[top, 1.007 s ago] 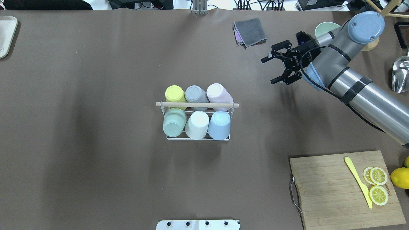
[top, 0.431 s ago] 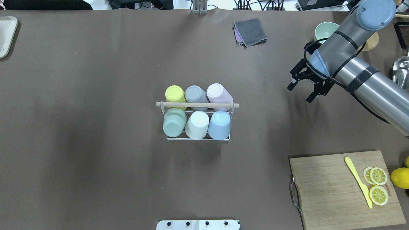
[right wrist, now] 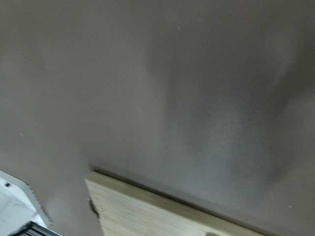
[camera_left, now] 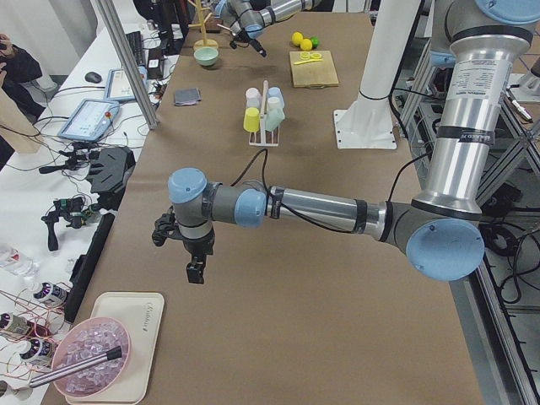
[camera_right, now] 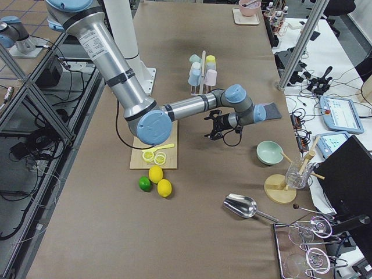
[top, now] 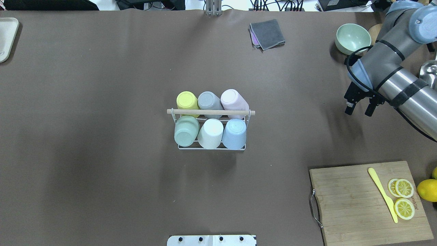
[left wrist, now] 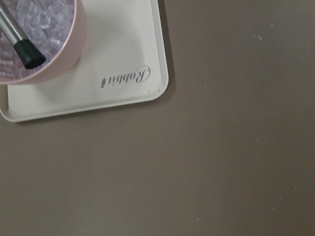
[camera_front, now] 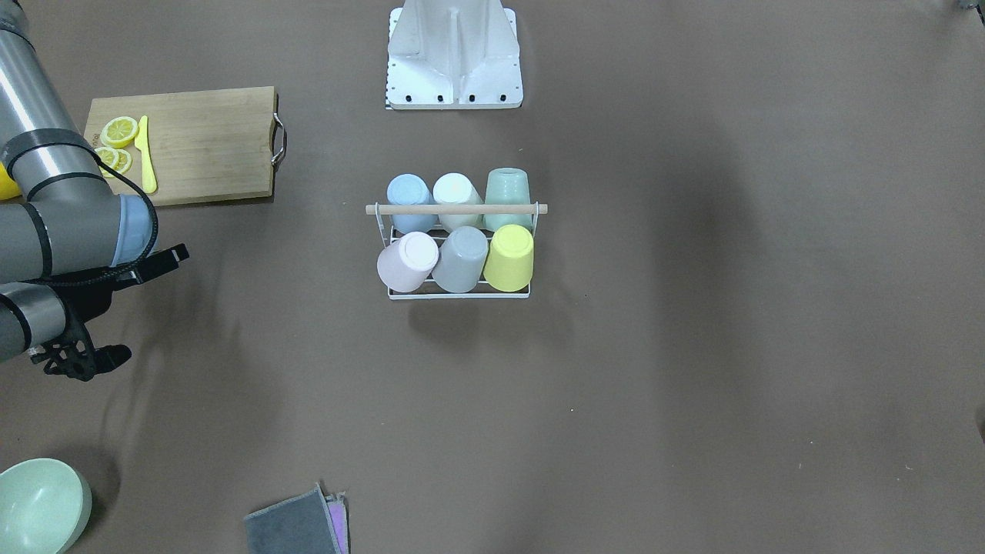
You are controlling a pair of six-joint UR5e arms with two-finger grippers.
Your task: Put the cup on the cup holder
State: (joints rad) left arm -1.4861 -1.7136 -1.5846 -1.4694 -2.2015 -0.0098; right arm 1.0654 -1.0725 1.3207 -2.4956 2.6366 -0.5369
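Observation:
The cup holder (top: 211,112), a white wire rack with a wooden rod across its top, stands mid-table. Several upturned cups sit on its prongs: yellow (top: 186,100), grey, pink (top: 234,99), green, white and blue. It also shows in the front-facing view (camera_front: 457,208). My right gripper (top: 358,111) is open and empty, pointing down at a slant, far to the right of the rack. My left gripper (camera_left: 190,253) shows only in the exterior left view, over bare table near a white tray. I cannot tell whether it is open or shut.
A wooden cutting board (top: 355,205) with lemon slices and a yellow knife lies front right. A green bowl (top: 352,37), a grey cloth (top: 268,34) and a metal scoop (top: 428,73) lie at the back right. A white tray (left wrist: 123,73) holds a pink bowl.
My right arm has drawn back to the right, away from the rack, and the open gripper has swung to point down at a slant. The rack and the cups have not moved.

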